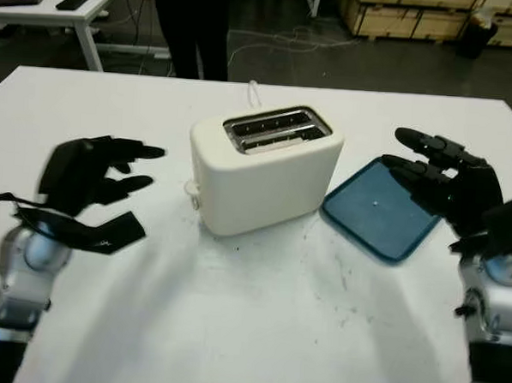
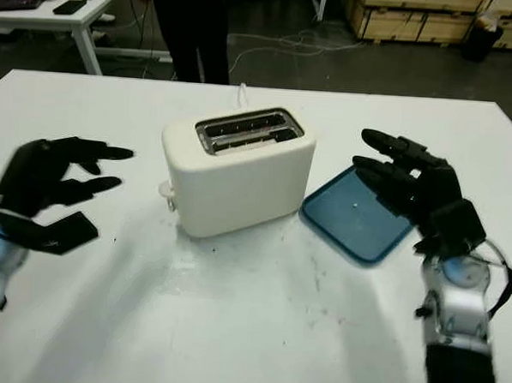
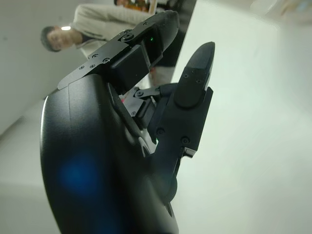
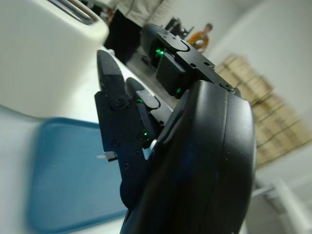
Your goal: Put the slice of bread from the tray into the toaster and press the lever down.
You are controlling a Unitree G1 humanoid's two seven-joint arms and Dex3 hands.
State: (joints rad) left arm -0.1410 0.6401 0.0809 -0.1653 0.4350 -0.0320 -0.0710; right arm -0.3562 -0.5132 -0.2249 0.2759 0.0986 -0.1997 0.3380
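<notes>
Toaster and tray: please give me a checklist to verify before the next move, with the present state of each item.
1. Slice waiting on the tray: not ok, no slice lies on it.
2. Bread inside the toaster slots: cannot tell.
3. Lever pressed down: cannot tell.
4. Left robot hand free: ok, open, left of the toaster.
5. Right robot hand free: ok, open, at the tray's right edge.

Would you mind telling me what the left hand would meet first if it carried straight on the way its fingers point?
Probably the toaster: the open left hand points across the table at its near side, with nothing between. Depth is unclear, so it might pass just behind.
</notes>
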